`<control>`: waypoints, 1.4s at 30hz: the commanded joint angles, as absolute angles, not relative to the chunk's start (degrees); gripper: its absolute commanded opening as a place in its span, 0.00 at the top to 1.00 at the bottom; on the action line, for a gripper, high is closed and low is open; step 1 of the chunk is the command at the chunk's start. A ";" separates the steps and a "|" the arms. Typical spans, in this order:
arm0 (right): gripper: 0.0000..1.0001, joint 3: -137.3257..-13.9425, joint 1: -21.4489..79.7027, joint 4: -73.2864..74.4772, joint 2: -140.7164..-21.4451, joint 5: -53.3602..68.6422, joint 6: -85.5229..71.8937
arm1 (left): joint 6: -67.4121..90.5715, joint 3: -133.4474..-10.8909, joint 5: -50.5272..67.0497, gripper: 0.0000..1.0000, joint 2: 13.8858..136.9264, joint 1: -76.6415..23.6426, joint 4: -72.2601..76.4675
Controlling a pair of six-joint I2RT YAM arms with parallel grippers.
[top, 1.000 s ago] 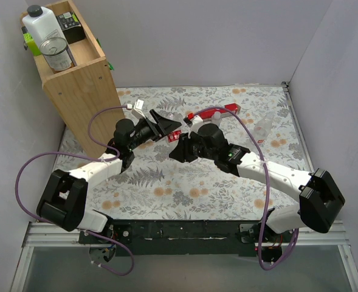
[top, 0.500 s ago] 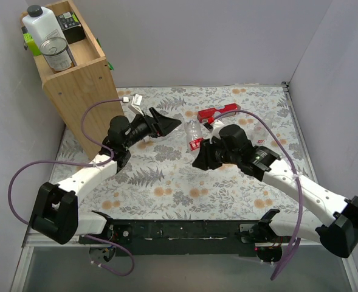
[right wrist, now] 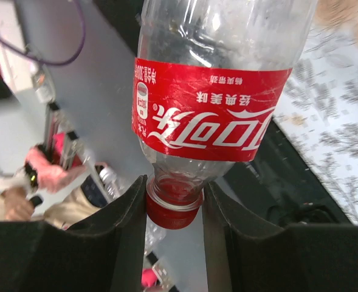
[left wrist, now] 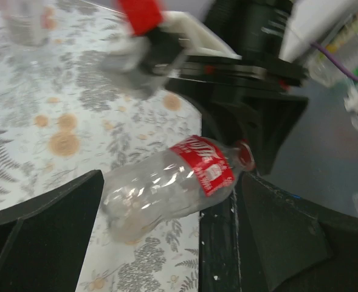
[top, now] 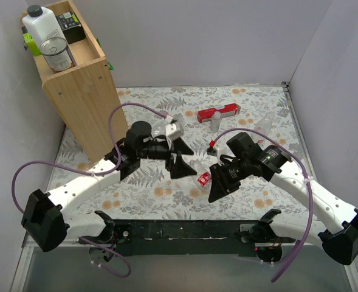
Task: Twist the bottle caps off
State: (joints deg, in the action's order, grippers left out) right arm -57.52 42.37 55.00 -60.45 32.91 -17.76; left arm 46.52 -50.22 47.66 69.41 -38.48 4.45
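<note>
1. Okay, nearest the arm bases, the right gripper (right wrist: pixel 174 198) was clenched on the small round red plastic bottle cap (right wrist: pixel 174 214), one black finger on each side of it.
2. The cap sat on the neck of a clear plastic bottle with a red label (right wrist: pixel 215 73), which was over the near-middle of the floral tablecloth (top: pixel 166 194).
3. The bottle's body pointed away from the right gripper toward the left arm. Couldn't tell whether it rested on the cloth.
4. The left gripper (top: pixel 180 157) was released, its black fingers spread wide with the bottle in the gap between them. Contact with the bottle unclear.
5. Further back, a small clear bottle (top: pixel 215 123) stood just beside a long red rectangular box (top: pixel 218 112).
6. Another clear bottle (top: pixel 264 128) was to the right of those.
7. Far left, a wooden shelf unit (top: pixel 84 91) held a white plastic jug (top: pixel 40 27) and a metal tin can (top: pixel 58 53).
</note>
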 commanded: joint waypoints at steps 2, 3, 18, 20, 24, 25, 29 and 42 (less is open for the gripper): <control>0.99 -56.26 42.10 60.73 -59.33 45.87 -13.71 | 29.28 -51.86 46.51 0.02 65.83 -50.95 -10.55; 0.99 -55.90 42.01 60.73 -59.33 47.79 -13.62 | 28.83 -51.25 45.54 0.02 65.40 -52.11 -10.89; 0.99 -55.28 42.01 59.86 -59.77 58.26 -11.86 | 23.03 -45.62 18.73 0.02 62.75 -69.52 -10.72; 0.99 -55.28 42.10 59.59 -59.77 58.88 -11.87 | 22.94 -45.35 15.83 0.02 62.93 -70.22 -10.28; 0.99 -55.46 42.01 58.98 -59.85 60.29 -11.78 | 23.38 -45.44 14.77 0.22 63.63 -70.75 -10.11; 0.99 -55.55 42.01 58.45 -59.85 60.29 -11.95 | 23.47 -45.35 14.85 0.34 63.81 -70.84 -9.93; 0.99 -55.46 42.01 57.40 -59.77 59.77 -12.22 | 24.52 -45.18 14.77 0.53 64.25 -71.10 -9.06; 0.27 -63.81 35.07 46.43 -57.13 37.58 -19.77 | 38.40 -44.56 0.97 0.75 66.36 -67.16 -1.67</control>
